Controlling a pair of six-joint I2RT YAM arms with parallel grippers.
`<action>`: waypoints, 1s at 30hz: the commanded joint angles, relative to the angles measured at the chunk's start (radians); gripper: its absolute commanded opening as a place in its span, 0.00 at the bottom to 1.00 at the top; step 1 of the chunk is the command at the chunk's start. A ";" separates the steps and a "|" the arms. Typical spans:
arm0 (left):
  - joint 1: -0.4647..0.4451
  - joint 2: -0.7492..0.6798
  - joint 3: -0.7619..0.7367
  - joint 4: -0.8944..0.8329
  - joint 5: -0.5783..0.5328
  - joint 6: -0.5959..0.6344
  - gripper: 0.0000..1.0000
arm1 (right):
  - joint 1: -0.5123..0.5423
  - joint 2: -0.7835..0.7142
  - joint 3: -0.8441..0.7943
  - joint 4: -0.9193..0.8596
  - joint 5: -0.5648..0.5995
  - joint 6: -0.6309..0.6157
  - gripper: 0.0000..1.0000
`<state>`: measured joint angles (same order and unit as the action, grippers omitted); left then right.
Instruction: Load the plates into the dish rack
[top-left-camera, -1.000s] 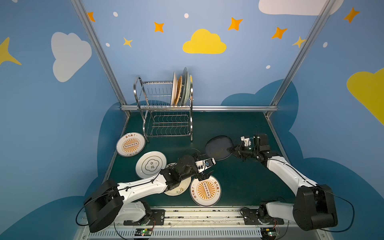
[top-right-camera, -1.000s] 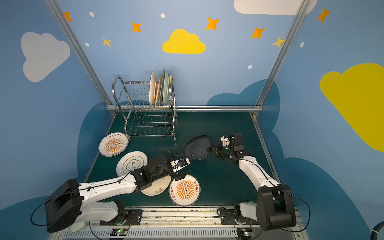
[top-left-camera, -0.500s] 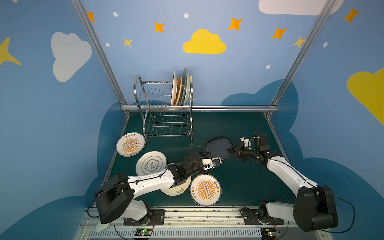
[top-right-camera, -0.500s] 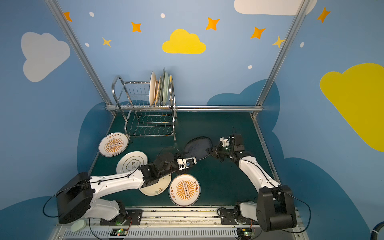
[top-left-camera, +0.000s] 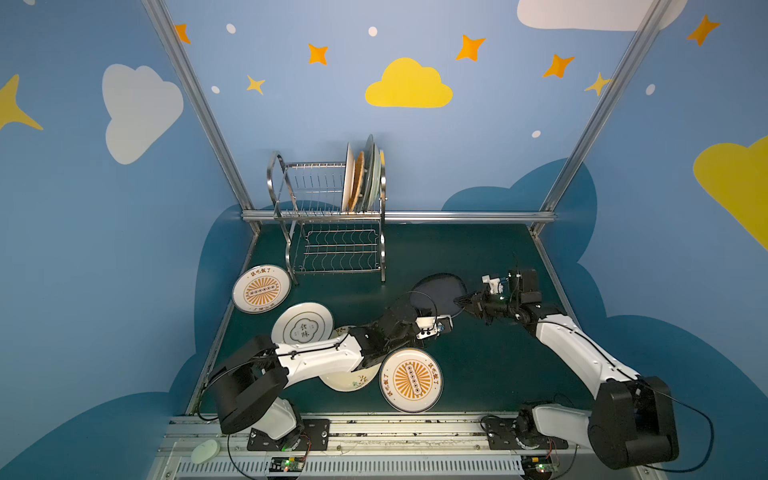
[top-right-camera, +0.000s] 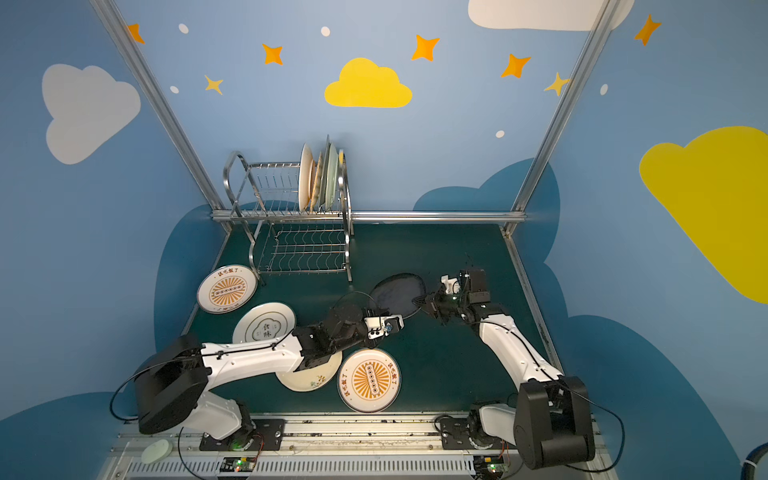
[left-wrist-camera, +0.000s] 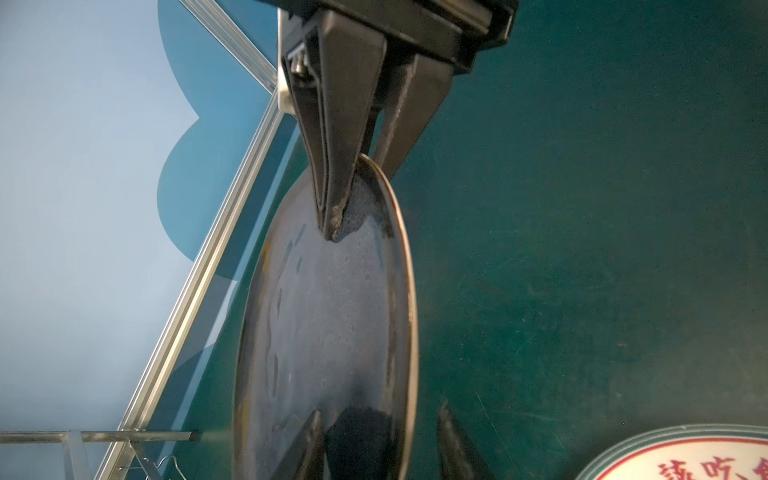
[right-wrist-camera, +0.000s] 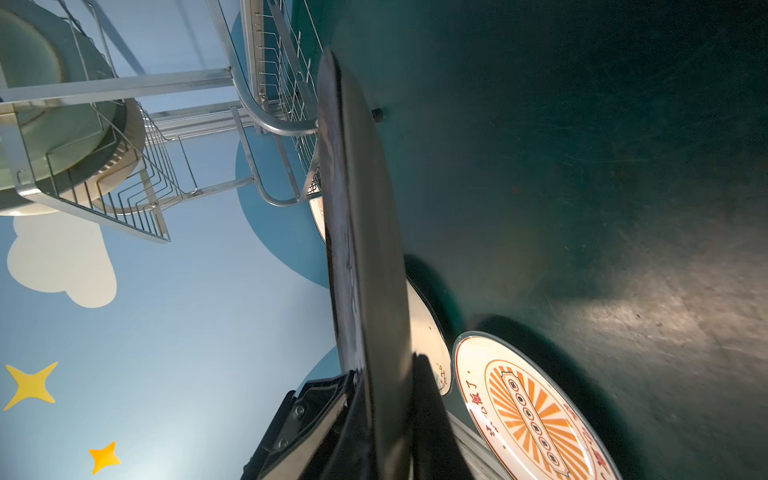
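Mid-frame in both top views, the right gripper (top-left-camera: 460, 300) pinches the black plate (top-left-camera: 436, 289) by its rim. Only the left wrist view shows the left gripper (left-wrist-camera: 380, 409) straddling it, half-open, unclamped.

I see both arms alike: left arm (top-left-camera: 316, 361) and right arm (top-left-camera: 577, 353) have white shells on long links, bulky black joint housings (top-left-camera: 249, 395), black wedge fingers (left-wrist-camera: 345, 124), thin black cables (top-left-camera: 711, 436), white camera block (top-left-camera: 432, 326) at the wrist.
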<state>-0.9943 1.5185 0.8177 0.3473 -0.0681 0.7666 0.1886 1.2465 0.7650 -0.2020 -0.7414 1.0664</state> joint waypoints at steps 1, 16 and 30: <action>-0.010 0.020 0.029 -0.013 -0.020 -0.008 0.38 | -0.002 -0.044 0.037 0.056 -0.044 0.007 0.00; -0.042 0.036 0.069 -0.067 -0.070 -0.047 0.09 | 0.000 -0.061 0.019 0.073 -0.053 0.023 0.00; -0.099 -0.013 0.061 -0.093 -0.115 -0.080 0.04 | 0.012 -0.097 0.027 0.052 -0.049 0.023 0.01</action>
<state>-1.0843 1.5322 0.8696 0.2752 -0.1982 0.8047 0.1890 1.2102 0.7574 -0.3058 -0.6899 1.1210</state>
